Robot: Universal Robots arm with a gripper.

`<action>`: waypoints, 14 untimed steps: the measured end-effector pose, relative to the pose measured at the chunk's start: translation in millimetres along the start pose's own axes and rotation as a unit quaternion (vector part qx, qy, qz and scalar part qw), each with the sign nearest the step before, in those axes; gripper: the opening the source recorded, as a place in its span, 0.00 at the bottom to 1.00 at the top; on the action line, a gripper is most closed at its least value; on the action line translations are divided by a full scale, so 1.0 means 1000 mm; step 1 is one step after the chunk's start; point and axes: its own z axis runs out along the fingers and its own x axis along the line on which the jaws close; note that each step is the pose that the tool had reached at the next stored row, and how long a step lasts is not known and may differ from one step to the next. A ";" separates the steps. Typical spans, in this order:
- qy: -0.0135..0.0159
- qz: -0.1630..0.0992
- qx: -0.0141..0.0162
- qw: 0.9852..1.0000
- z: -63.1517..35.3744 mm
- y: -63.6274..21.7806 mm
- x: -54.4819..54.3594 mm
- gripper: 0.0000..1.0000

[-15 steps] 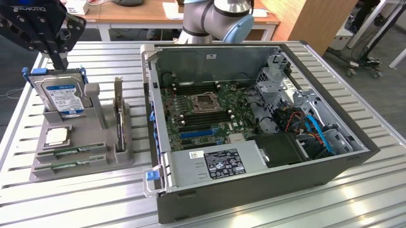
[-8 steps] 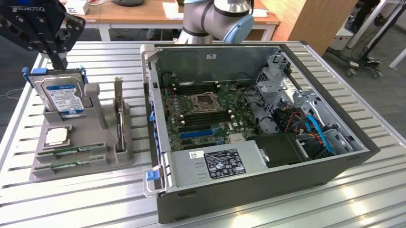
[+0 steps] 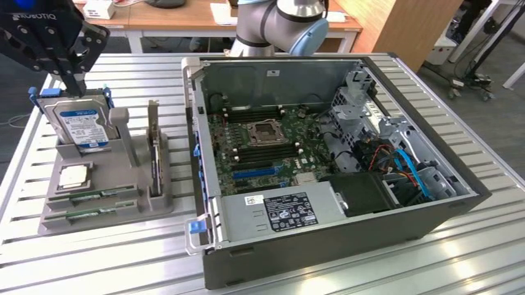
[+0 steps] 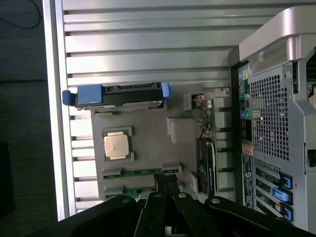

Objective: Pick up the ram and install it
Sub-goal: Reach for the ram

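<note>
Gripper (image 3: 75, 87) (image 4: 166, 178): above the tray (image 3: 123, 138) (image 4: 148, 133), fingers pressed together, empty.
Ram (image 3: 97, 196) (image 4: 140, 172): flat in the tray, at the end opposite the hard drive (image 3: 82, 126) (image 4: 121, 96).
Twin stick (image 3: 88, 214) (image 4: 138, 190): just beside the ram.
Computer (image 3: 328, 246): open, beside the tray.

Open PC case (image 3: 328, 246) on the slatted table (image 3: 484, 246); grey holder (image 3: 123, 175) at the exterior view's left carries a hard drive (image 3: 82, 126) and a CPU (image 3: 74, 176).

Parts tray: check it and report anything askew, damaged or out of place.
Nothing stands out. Both ram sticks lie flat in slots of the grey tray, the processor sits square in its recess, the hard drive and expansion card stand in theirs.
</note>
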 end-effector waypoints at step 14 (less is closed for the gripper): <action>0.000 0.000 0.000 1.000 -0.0009 -0.0203 -0.002 0.10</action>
